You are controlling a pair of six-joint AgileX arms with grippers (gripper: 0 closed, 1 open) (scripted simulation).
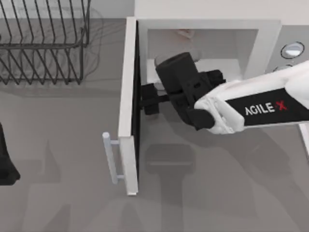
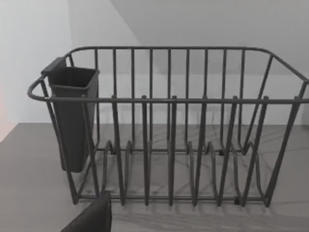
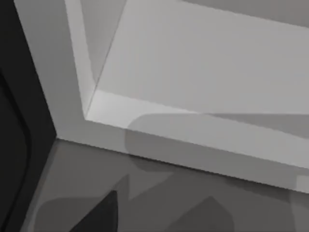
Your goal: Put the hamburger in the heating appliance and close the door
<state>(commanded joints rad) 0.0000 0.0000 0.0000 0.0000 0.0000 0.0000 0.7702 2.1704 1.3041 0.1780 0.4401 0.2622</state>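
The white microwave (image 1: 270, 34) stands at the back right with its cavity open. Its door (image 1: 126, 96) swings out toward the table's front, with the pale bar handle (image 1: 111, 158) on the outer side. A small pinkish-tan lump, the hamburger (image 1: 184, 33), lies at the back of the cavity. My right gripper (image 1: 147, 99) reaches in from the right and sits against the door's dark inner face (image 3: 14, 145), just in front of the cavity opening. The cavity's white floor (image 3: 203, 63) and front lip show in the right wrist view. My left gripper (image 1: 6, 162) is parked at the table's left edge.
A dark wire dish rack (image 1: 43, 43) stands at the back left, holding a dark utensil cup (image 2: 72, 116) at one corner. Two round knobs (image 1: 292, 49) sit on the microwave's grey side panel. Grey tabletop lies between the rack and the door.
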